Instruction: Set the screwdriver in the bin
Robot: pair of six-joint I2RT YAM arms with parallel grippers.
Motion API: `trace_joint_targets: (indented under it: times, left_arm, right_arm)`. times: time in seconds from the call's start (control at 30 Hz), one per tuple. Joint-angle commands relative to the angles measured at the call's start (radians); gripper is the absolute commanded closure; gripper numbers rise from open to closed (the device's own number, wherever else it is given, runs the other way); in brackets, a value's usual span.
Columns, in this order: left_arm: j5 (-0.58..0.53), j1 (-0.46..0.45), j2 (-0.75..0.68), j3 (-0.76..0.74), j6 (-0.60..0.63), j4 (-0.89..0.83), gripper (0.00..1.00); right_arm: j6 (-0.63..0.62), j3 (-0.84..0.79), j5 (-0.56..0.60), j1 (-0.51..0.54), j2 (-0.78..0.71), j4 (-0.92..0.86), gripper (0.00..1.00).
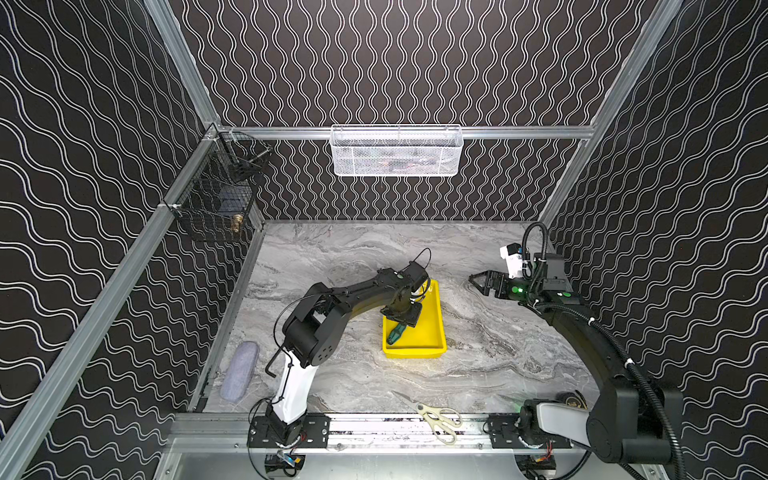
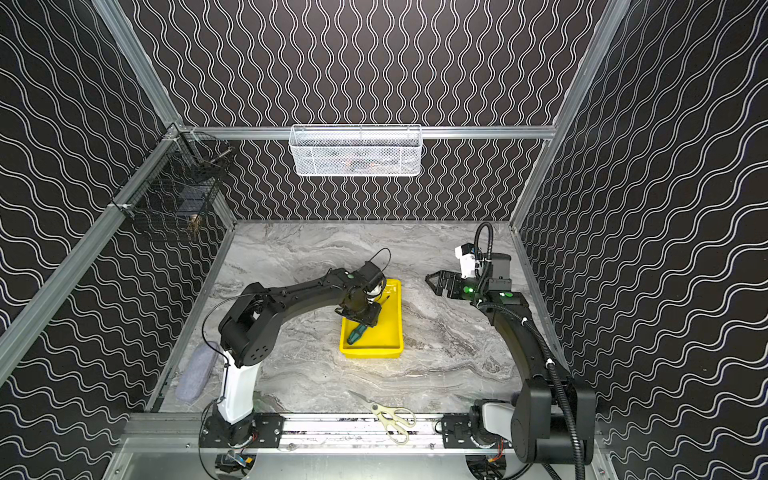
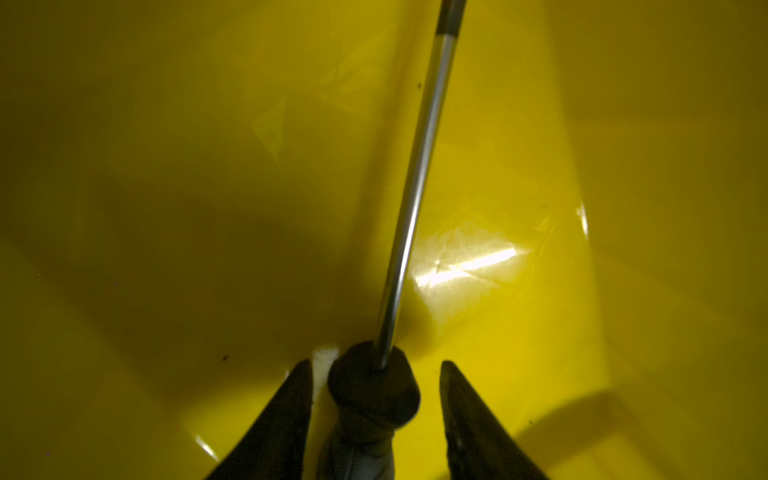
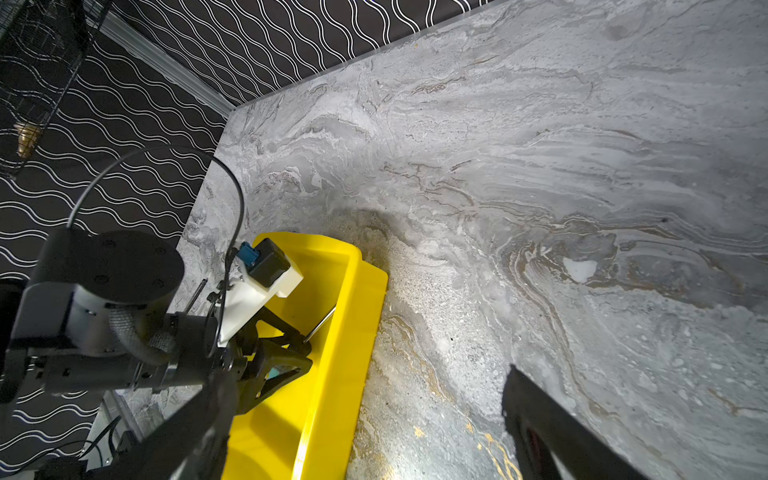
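Your black wire basket (image 1: 216,208) and white mesh basket (image 1: 395,151) hold things too dim to name. The screwdriver (image 1: 395,334) lies in the bin (image 1: 432,328), handle toward its near-left corner and shaft pointing away lengthwise. The left gripper (image 3: 376,368) stands parted either side of the handle. The right gripper (image 1: 478,282) is spread, empty.

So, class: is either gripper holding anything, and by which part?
Nothing is held. The left gripper stands open, clear of the handle of the slim green-and-black screwdriver lying in the yellow plastic bin; the right gripper is open and empty.

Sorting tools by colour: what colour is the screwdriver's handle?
Green and black. The screwdriver's colour shows best in a top view.
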Motion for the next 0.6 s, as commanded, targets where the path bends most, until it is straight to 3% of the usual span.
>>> trace_joint_targets:
  times: [0.0, 0.33, 0.57]
  left_arm:
    - [0.001, 0.004, -0.008, 0.013, 0.003, -0.005, 0.41]
    - [-0.025, 0.005, -0.052, 0.074, 0.015, -0.053, 0.10]
    - [-0.050, 0.007, -0.124, 0.110, 0.028, -0.089, 0.01]
  right_arm:
    - [-0.015, 0.010, -0.008, 0.002, 0.001, -0.006, 0.00]
    - [-0.015, 0.012, -0.008, 0.002, -0.003, -0.008, 0.00]
    - [-0.017, 0.014, -0.010, 0.002, -0.005, -0.013, 0.01]
